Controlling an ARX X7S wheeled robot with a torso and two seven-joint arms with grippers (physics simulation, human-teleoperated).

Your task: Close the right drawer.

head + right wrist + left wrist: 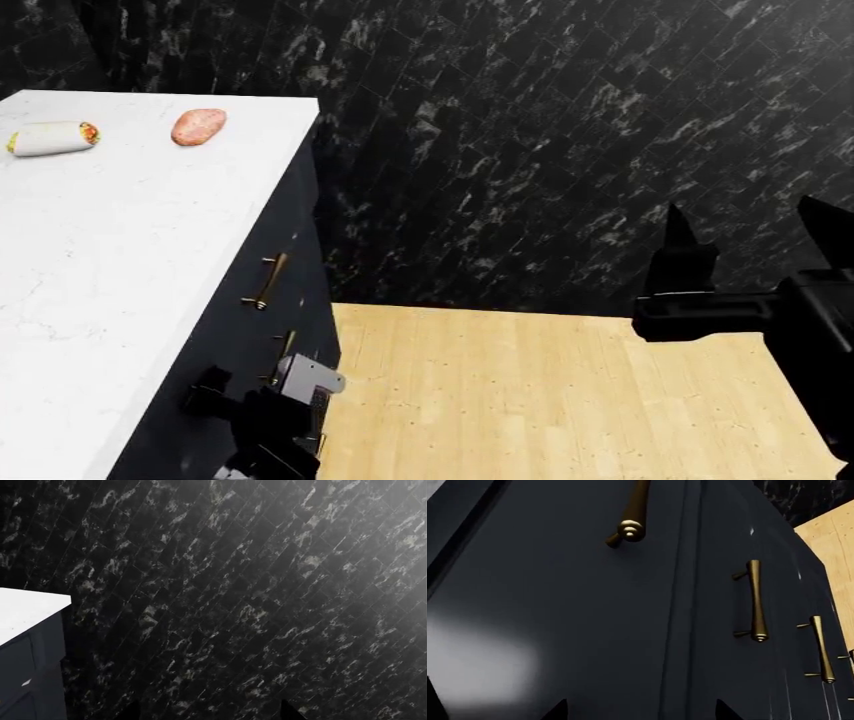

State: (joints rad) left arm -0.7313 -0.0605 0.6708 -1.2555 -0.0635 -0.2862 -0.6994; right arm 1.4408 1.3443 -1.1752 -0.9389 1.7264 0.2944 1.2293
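Left wrist view: the left end effector's two dark fingertips, set apart and holding nothing, face smooth navy cabinet panels. A turned brass handle lies just beyond them; I cannot tell whether it is the right drawer's.

Head view: the right end effector hangs spread over pale wood floor, well apart from the glossy white marble worktop.

Right wrist view: veined black tile wall.

Left gripper: low against the cabinet front, only its arm cut by head view's lower edge; jaws unreadable. Right gripper: arm cropped at the frame's side. Nearest brass handle: top end cut off. Drawer outline not discernible.
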